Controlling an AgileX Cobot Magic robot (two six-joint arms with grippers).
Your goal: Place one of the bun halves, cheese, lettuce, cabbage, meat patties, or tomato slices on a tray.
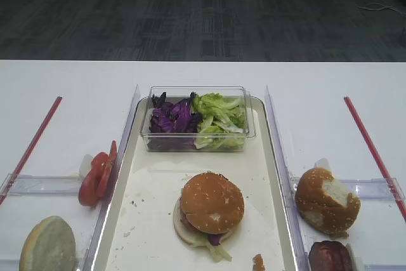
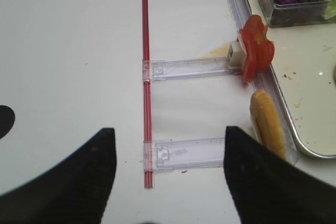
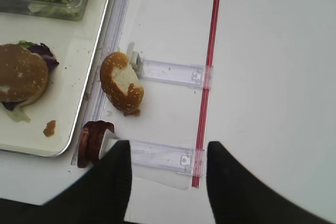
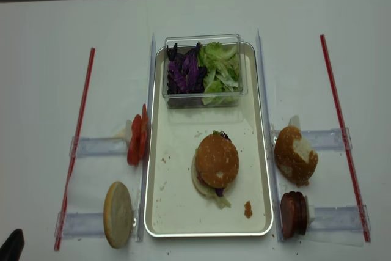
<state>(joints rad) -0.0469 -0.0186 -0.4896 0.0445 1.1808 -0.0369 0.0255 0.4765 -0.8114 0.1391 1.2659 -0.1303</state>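
Right claw [image 3: 167, 153] agape, two meat patties [image 3: 92, 142], one tray [image 4: 177, 212]

White table [image 4: 43, 41] carries the tray [image 4: 159, 212] and red strips [image 4: 76, 139].

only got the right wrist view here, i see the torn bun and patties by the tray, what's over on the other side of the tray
Observer: Tomato slices stand on edge just outside the tray's left rim.
Operator: any other bun there
Observer: Yes, a pale seedless bun half stands on edge nearer the front, left of the tray.
Operator: left gripper holding anything
Observer: No. The left gripper is open and empty above the table.
Operator: is the tub all greens
Observer: No, half. Purple cabbage fills its left side, lettuce its right.
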